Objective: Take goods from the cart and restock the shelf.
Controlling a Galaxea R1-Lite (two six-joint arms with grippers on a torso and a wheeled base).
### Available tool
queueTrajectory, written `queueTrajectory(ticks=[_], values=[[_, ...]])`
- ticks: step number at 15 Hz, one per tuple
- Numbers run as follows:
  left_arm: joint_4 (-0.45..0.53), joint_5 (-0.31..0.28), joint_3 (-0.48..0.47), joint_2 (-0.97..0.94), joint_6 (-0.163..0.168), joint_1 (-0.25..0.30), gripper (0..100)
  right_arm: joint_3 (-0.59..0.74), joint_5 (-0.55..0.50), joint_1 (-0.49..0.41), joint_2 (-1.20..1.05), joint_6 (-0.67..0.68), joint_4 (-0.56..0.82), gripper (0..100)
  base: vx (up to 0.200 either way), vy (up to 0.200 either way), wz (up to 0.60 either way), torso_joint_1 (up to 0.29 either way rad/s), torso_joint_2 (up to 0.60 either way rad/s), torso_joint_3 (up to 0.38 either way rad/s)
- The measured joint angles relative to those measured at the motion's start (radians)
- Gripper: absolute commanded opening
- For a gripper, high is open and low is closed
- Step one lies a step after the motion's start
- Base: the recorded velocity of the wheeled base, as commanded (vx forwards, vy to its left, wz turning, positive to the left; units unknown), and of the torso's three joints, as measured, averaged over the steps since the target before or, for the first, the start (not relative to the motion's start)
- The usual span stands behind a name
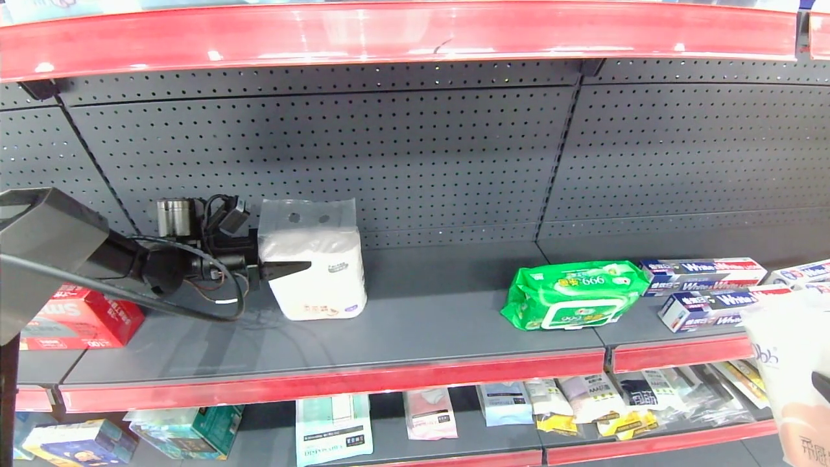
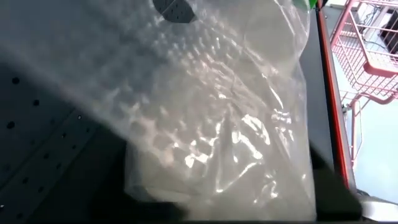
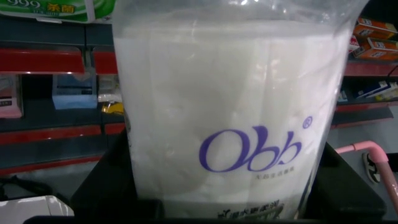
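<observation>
Second tissue pack (image 1: 788,363) half off-frame; red box (image 1: 97,321) partly behind left arm (image 1: 52,240)

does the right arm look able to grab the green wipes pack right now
Probably not yet: the right hand is shut on a tissue pack. Otherwise the way to the green wipes pack on the shelf looks free.

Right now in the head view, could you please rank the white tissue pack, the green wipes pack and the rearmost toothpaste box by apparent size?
1. white tissue pack, largest.
2. green wipes pack, somewhat smaller.
3. rearmost toothpaste box, clearly smallest.
All sit on one shelf at similar depth; nearness hardly matters.
</observation>
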Motion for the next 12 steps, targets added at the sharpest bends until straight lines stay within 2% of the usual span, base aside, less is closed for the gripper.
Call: queueTrajectory(ticks=[5, 7, 12], values=[[-0.013, -0.036, 0.041, -0.006, 0.013, 0.01, 0, 0.002, 0.001, 0.0, 0.0, 0.0, 0.0, 0, 0.0, 0.0, 0.0, 0.0, 0.0, 0.0], [-0.04, -0.036, 0.069, -0.014, 0.007, 0.015, 0, 0.002, 0.001, 0.0, -0.003, 0.0, 0.001, 0, 0.0, 0.0, 0.0, 0.0, 0.0, 0.0], [-0.135, -0.058, 0.216, -0.072, -0.003, 0.066, 0, 0.008, 0.003, 0.002, -0.008, 0.0, 0.001, 0, 0.0, 0.0, 0.0, 0.0, 0.0, 0.0]])
